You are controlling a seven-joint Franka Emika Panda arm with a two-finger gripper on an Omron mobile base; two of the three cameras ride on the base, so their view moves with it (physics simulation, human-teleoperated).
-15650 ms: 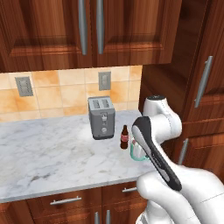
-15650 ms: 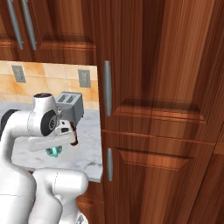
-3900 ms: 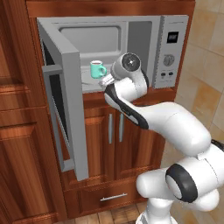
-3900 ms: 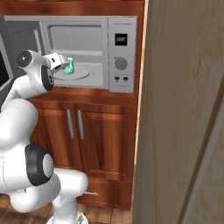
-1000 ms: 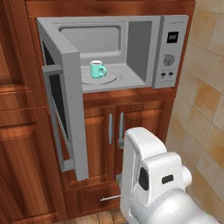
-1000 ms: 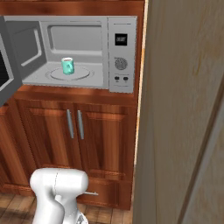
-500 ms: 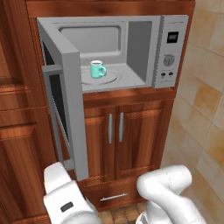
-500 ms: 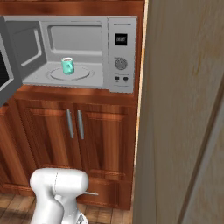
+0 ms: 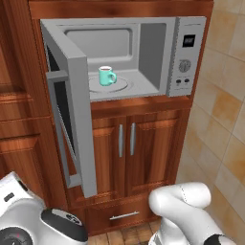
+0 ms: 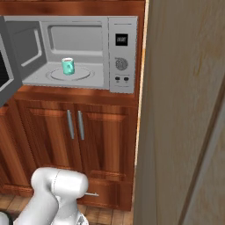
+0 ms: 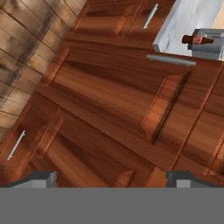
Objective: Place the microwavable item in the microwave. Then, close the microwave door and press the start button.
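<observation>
The teal-green mug (image 9: 106, 75) (image 10: 67, 66) stands upright on the round glass turntable (image 9: 125, 86) inside the microwave (image 9: 186, 57) (image 10: 123, 52). The microwave door (image 9: 72, 119) hangs wide open to the left, its bar handle low on the outer edge. In the hand view my gripper (image 11: 113, 179) is open, its fingertips (image 11: 43, 177) far apart with nothing between them. It faces dark wooden cabinet fronts, far from the mug. My arm sits low in the left base view, below the open door.
Wooden cabinet doors (image 9: 125, 143) with vertical handles sit under the microwave, with a drawer (image 9: 123, 216) below. A tall wooden panel (image 10: 184, 114) fills the right. In the hand view a brown bottle (image 11: 196, 40) and toaster (image 11: 211, 43) stand on a marble counter (image 11: 183, 19).
The arm has swung down and to the left in the left base view, uncovering the lower cabinets. Mug and door have not moved. The gripper stays open.
</observation>
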